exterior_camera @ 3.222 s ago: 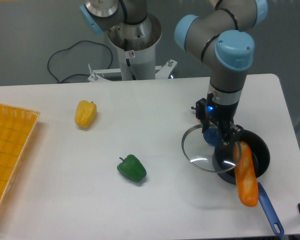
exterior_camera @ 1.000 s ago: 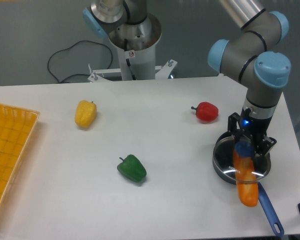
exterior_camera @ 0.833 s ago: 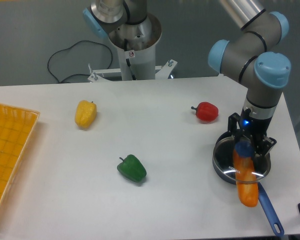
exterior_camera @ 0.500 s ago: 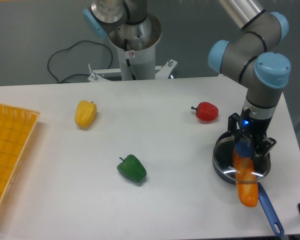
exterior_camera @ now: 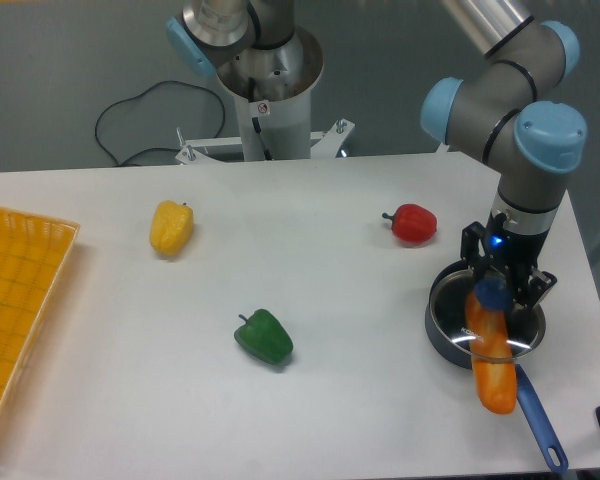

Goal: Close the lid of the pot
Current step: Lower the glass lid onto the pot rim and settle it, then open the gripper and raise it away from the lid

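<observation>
While the pot sits near the right edge of the table, the lid lies over it, its metal rim roughly matching the pot's rim, and at the near side an orange carrot-like piece pokes out from under it. That orange piece runs from inside the pot over the near rim and rests beside the long blue handle, which points toward the front right corner of the table. The gripper hangs straight down over the pot's middle with its two fingers closed in on the lid's small blue knob, one on each side of it. Whether the fingers press the knob tightly cannot be told from this angle.

Just behind and left of the pot, a red pepper lies on the table, apart from the pot's rim. Farther left, a green pepper sits near the table's middle, and a yellow pepper lies beyond it toward the back. An orange mesh basket occupies the left edge.
</observation>
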